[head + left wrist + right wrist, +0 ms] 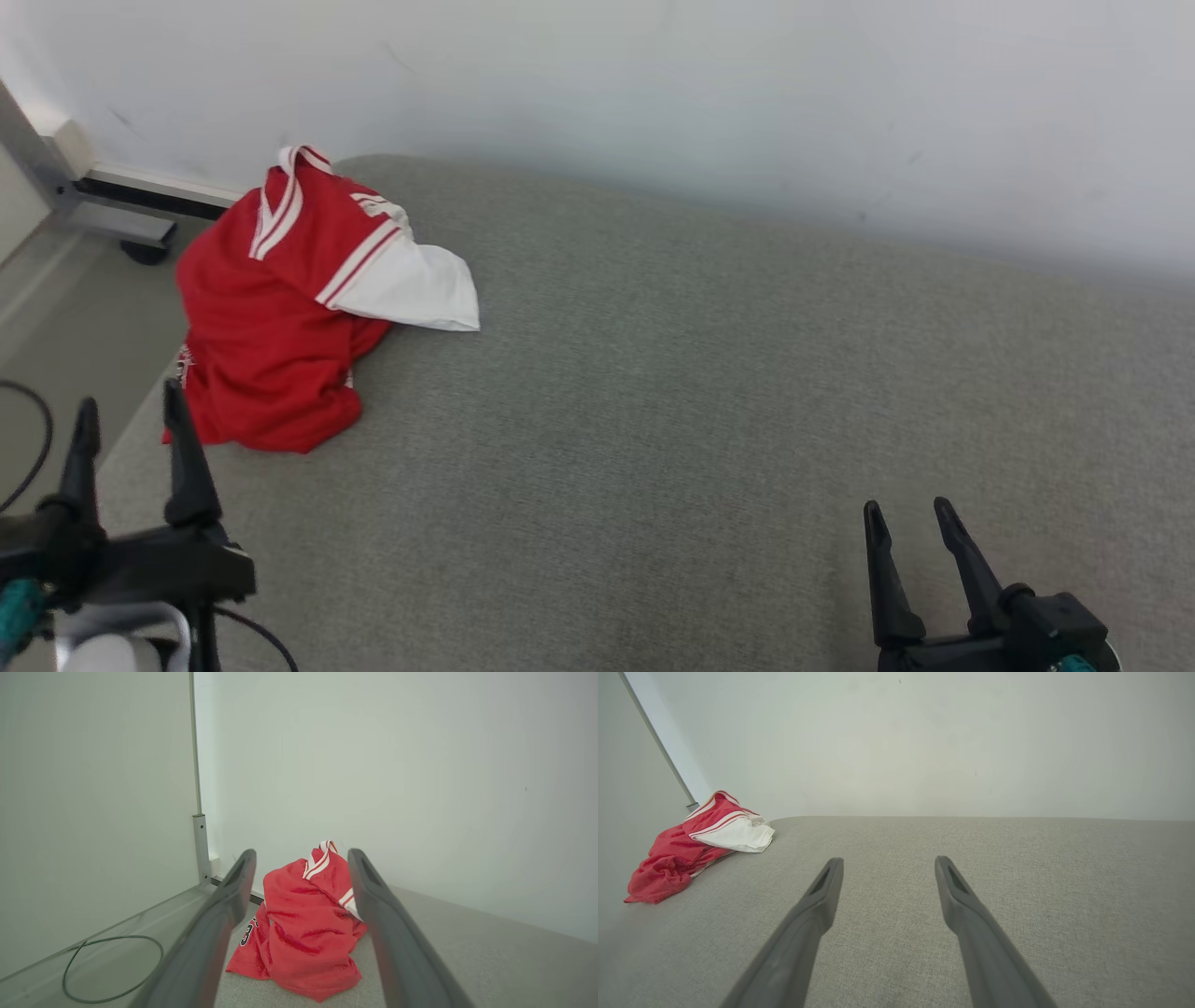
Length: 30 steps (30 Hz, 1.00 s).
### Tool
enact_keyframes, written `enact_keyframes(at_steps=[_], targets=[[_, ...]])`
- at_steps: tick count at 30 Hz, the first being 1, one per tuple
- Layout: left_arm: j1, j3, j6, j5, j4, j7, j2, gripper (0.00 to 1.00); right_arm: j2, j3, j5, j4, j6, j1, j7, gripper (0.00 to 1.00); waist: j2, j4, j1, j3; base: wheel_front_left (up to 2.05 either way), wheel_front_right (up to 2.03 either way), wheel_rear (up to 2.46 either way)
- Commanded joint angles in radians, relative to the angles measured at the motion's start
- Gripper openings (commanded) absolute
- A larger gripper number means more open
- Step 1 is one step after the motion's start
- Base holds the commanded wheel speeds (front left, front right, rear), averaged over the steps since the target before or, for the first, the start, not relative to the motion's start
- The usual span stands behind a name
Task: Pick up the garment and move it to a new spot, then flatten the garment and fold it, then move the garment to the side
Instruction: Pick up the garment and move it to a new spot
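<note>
The left tool (pixel 129 394) and right tool (pixel 906 504) are hanging open, the crumpled red-and-white mesh jersey (pixel 266 345) looking light, limp, probably best pinched at its raised collar.

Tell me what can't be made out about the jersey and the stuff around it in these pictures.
- Jersey print: in the left wrist view, a black number sits partly behind the left fingers and in folds, so only a "3" is readable.
- Jersey's shape and underside: crumpled on itself in every view.
- Cable: cut off by the left edge of the head view.
- Frame: cut off at the top left corner of the head view.
</note>
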Motion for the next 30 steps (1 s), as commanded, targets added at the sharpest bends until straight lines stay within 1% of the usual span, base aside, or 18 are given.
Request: enact_keyframes(at_steps=[1, 4, 5, 8, 13, 18, 22, 24, 26, 27, 30], targets=[[-0.035, 0.015, -0.008, -0.013, 0.013, -0.004, 0.012, 1.00, 0.000, -0.003, -0.011, -0.005, -0.002, -0.018, -0.001, 1.00, 0.0000, -0.098, 0.0000, 0.084, 0.00, 0.00, 0.00], [-0.117, 0.057, -0.023, -0.049, 0.048, -0.004, 0.042, 1.00, 0.000, -0.012, -0.016, -0.012, -0.002, -0.039, -0.001, 1.00, 0.0000, -0.146, 0.0000, 0.119, 0.00, 0.00, 0.00], [-0.137, 0.064, -0.025, -0.049, 0.052, -0.003, 0.047, 1.00, -0.001, -0.016, -0.015, -0.015, -0.002, -0.045, -0.001, 1.00, 0.0000, -0.162, 0.0000, 0.130, 0.00, 0.00, 0.00], [-0.209, 0.096, -0.029, -0.093, 0.096, -0.004, 0.074, 1.00, 0.000, -0.031, -0.020, -0.027, -0.002, -0.067, -0.001, 1.00, 0.0000, -0.207, 0.0000, 0.164, 0.00, 0.00, 0.00], [-0.321, 0.096, -0.033, -0.131, 0.203, -0.004, 0.152, 1.00, 0.000, -0.051, -0.031, -0.055, -0.002, -0.105, -0.001, 1.00, 0.0000, -0.270, 0.0000, 0.225, 0.00, 0.00, 0.00], [-0.421, 0.076, -0.031, -0.183, 0.328, 0.003, 0.234, 1.00, 0.000, -0.069, -0.043, -0.089, -0.002, -0.131, -0.001, 1.00, 0.0000, -0.316, 0.0000, 0.273, 0.00, 0.00, 0.00], [-0.492, 0.078, -0.031, -0.229, 0.431, 0.041, 0.297, 1.00, 0.000, -0.066, -0.047, -0.114, -0.002, -0.146, -0.001, 1.00, 0.0000, -0.344, 0.0000, 0.303, 0.00, 0.00, 0.00], [-0.519, 0.084, -0.030, -0.231, 0.473, 0.064, 0.325, 1.00, 0.000, -0.065, -0.049, -0.123, -0.002, -0.152, -0.001, 1.00, 0.0000, -0.358, 0.0000, 0.316, 0.00, 0.00, 0.00], [-0.535, 0.087, -0.028, -0.236, 0.489, 0.073, 0.335, 1.00, 0.000, -0.065, -0.051, -0.129, -0.002, -0.157, -0.001, 1.00, 0.0000, -0.363, 0.0000, 0.320, 0.00, 0.00, 0.00], [-0.549, 0.092, -0.016, -0.243, 0.540, 0.113, 0.352, 1.00, 0.000, -0.065, -0.053, -0.137, -0.002, -0.159, -0.001, 1.00, 0.0000, -0.373, 0.0000, 0.329, 0.00, 0.00, 0.00], [-0.564, 0.091, 0.009, -0.244, 0.624, 0.198, 0.382, 1.00, 0.000, -0.064, -0.054, -0.145, -0.002, -0.160, -0.001, 1.00, 0.0000, -0.383, 0.0000, 0.339, 0.00, 0.00, 0.00]])
